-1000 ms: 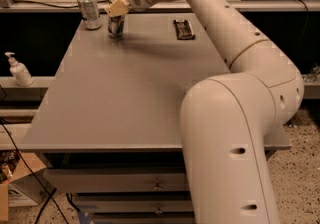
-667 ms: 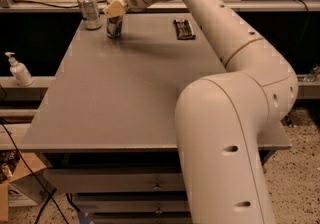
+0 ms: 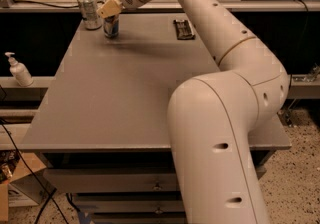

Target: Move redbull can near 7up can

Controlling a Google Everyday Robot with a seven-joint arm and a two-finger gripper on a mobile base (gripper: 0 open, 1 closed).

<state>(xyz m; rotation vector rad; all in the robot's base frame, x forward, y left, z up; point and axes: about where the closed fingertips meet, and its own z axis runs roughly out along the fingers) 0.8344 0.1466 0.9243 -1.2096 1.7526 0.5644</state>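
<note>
The redbull can [image 3: 111,27], slim with blue panels, stands upright on the grey table [image 3: 130,93] at the far left corner. The 7up can [image 3: 89,10], wider and silver-grey, stands upright just to its left and a little further back, a small gap between them. My gripper [image 3: 109,8] sits right over the top of the redbull can and hides its upper part. The white arm reaches in from the lower right across the table.
A flat dark object [image 3: 183,29] lies at the far right of the table. A soap dispenser bottle [image 3: 20,70] stands on a lower ledge to the left. Drawers [image 3: 157,185] are under the table's front edge, with cables and a cardboard box at the lower left.
The gripper stays over the redbull can, which has moved slightly to the left, and the 7up can stands where it was. The arm's near segment has shifted slightly to the left.
</note>
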